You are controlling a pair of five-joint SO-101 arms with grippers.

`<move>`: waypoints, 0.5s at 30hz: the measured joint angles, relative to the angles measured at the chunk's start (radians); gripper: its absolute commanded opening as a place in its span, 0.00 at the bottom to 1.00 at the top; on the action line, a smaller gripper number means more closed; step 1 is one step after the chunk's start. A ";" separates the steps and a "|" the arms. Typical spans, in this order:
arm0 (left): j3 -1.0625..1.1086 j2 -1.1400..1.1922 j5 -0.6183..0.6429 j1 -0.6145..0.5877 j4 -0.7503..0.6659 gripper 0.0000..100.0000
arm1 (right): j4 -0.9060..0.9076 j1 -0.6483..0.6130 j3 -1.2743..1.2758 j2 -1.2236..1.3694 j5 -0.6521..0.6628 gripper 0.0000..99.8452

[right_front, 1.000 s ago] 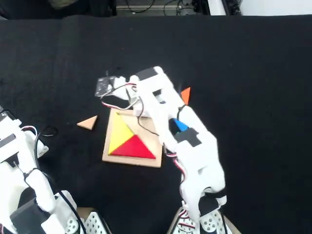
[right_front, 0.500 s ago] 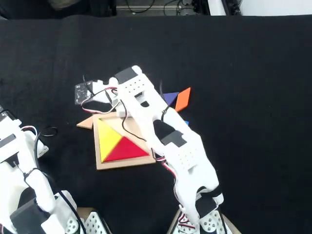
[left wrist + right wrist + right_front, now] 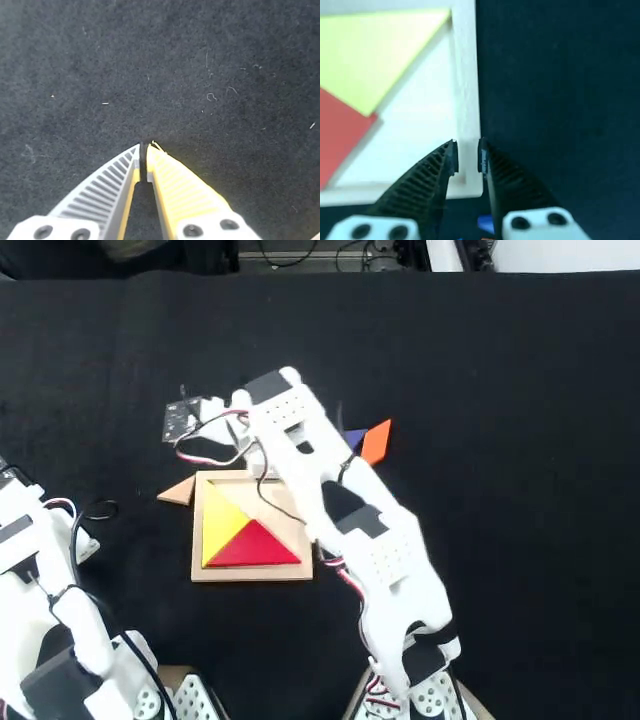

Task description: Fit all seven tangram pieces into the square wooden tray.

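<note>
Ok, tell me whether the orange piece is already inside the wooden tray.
No, the orange piece lies on the black table cover, outside the wooden tray and apart from it.

Black-clothed table (image 3: pixel 520 390); on it wooden tray (image 3: pixel 250 573), tan triangle (image 3: pixel 178 492), orange piece (image 3: pixel 375 442), purple piece (image 3: pixel 353 437)

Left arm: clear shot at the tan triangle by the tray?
Likely yes. The tan triangle lies on bare cloth on the left arm's side of the wooden tray. The right arm hangs just beyond it, so clearance looks tight.
</note>
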 measured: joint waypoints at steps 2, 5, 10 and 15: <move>0.000 0.000 0.000 0.000 0.000 0.03 | 0.021 0.021 0.000 0.000 0.000 0.07; 0.000 0.000 0.000 0.000 0.000 0.03 | 0.031 0.025 0.012 0.000 0.000 0.07; 0.000 0.000 0.000 0.000 0.000 0.03 | 0.032 0.023 0.032 0.000 -0.003 0.07; 0.000 0.000 0.000 0.000 0.000 0.03 | 0.172 0.100 -0.040 -0.058 -0.020 0.02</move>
